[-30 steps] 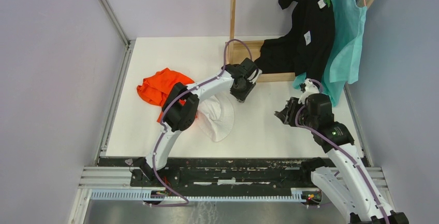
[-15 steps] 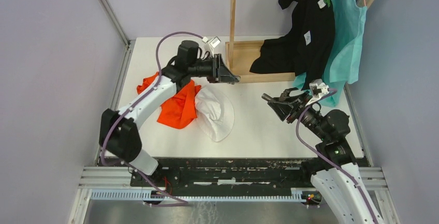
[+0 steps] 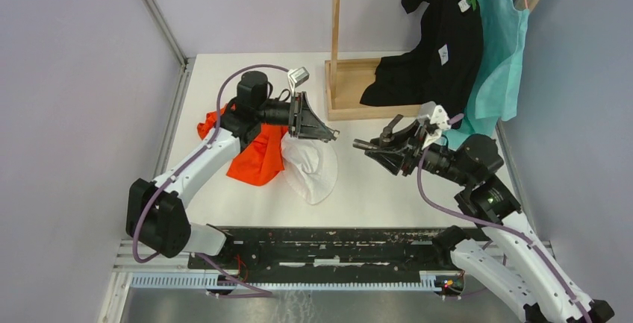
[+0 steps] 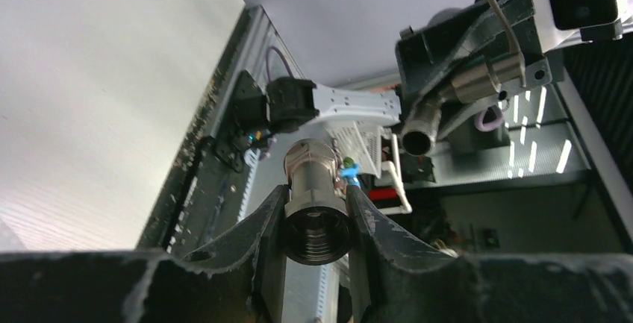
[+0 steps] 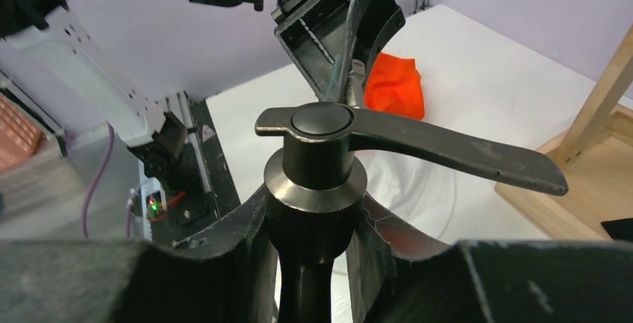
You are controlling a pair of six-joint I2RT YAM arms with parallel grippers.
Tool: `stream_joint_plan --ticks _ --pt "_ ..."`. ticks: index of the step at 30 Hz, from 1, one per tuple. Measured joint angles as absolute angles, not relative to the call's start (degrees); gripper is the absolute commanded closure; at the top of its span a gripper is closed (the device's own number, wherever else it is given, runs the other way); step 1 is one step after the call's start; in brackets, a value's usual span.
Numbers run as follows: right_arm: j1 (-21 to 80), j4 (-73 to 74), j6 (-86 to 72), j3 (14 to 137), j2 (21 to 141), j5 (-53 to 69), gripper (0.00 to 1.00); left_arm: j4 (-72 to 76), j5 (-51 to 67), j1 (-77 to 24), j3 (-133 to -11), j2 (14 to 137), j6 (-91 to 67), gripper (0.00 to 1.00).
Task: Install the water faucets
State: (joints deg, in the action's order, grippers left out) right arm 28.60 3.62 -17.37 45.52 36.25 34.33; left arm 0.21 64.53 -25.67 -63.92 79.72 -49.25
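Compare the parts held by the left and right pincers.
The fitting in the left pincer is a short stepped, threaded connector; the valve body in the right pincer is flanged and carries a long flat lever. The fitting's visible end is open and hollow; the valve body's top is capped. Both are dull metal and clamped.

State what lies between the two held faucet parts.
Nothing: in the top external view only bare table shows between the left end effector's threaded fitting and the right end effector's lever valve.

robot lab cell: plain lilac walls point(image 3: 67, 77), aluminium frame rail point(image 3: 153, 254), white table point(image 3: 388, 196).
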Motion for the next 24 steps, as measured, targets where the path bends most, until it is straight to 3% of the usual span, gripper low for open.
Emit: stream_joint_plan --ticks 8,17,24 --pt "34.44 7.7 0.3 42.96 34.04 33.82 1.0 2.7 70.87 -25.71 -60.38 78.22 -54.17 0.97" --pt "35.46 -5.96 15.75 28.05 25.3 29.34 0.99 4.47 71.29 -25.74 -55.79 76.05 -64.16 0.97" --pt "38.7 -10.61 28.36 25.56 25.36 23.62 0.99 -5.67 70.52 -25.74 -57.39 75.7 -63.18 0.97"
